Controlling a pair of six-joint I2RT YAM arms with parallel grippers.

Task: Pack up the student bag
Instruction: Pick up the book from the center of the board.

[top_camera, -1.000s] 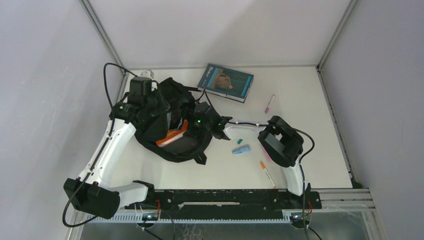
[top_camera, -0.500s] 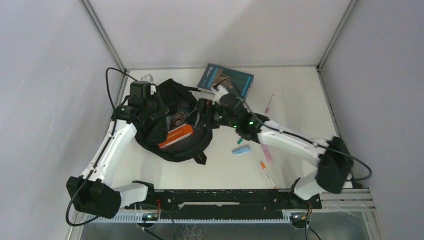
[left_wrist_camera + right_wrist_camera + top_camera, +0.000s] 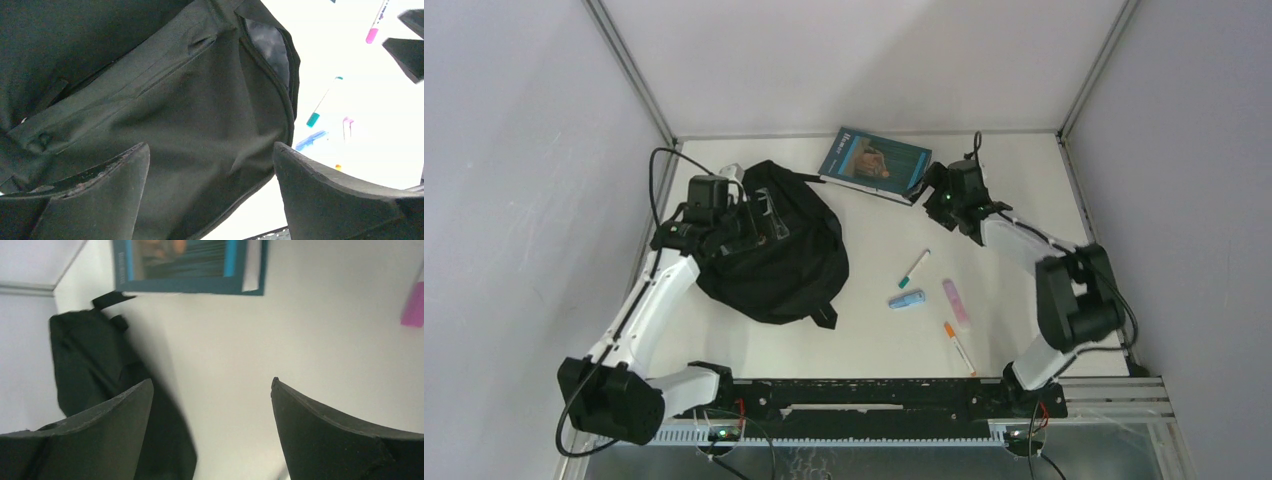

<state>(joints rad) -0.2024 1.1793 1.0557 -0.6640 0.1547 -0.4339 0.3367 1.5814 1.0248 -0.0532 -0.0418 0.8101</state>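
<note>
The student bag (image 3: 779, 250) is a black rounded backpack lying at the left of the table, its top flap down. My left gripper (image 3: 757, 222) hovers over the bag's upper left, open, with only black fabric (image 3: 200, 100) showing between its fingers (image 3: 115, 175). My right gripper (image 3: 930, 188) is at the back of the table beside the right edge of a teal book (image 3: 874, 163). It is open over bare table, with the book (image 3: 185, 262) ahead of it and the bag (image 3: 90, 365) to its left. Nothing is held.
A teal-capped marker (image 3: 914, 268), a blue item (image 3: 907, 299), a pink item (image 3: 954, 300) and an orange pen (image 3: 957, 345) lie right of the bag. A pink-capped pen (image 3: 374, 31) lies near the right gripper. Cage posts and walls ring the table.
My left gripper has opened and let go of the bag's flap, which now covers the orange book inside. My right arm has swung out of the bag to the back, beside the teal book.
</note>
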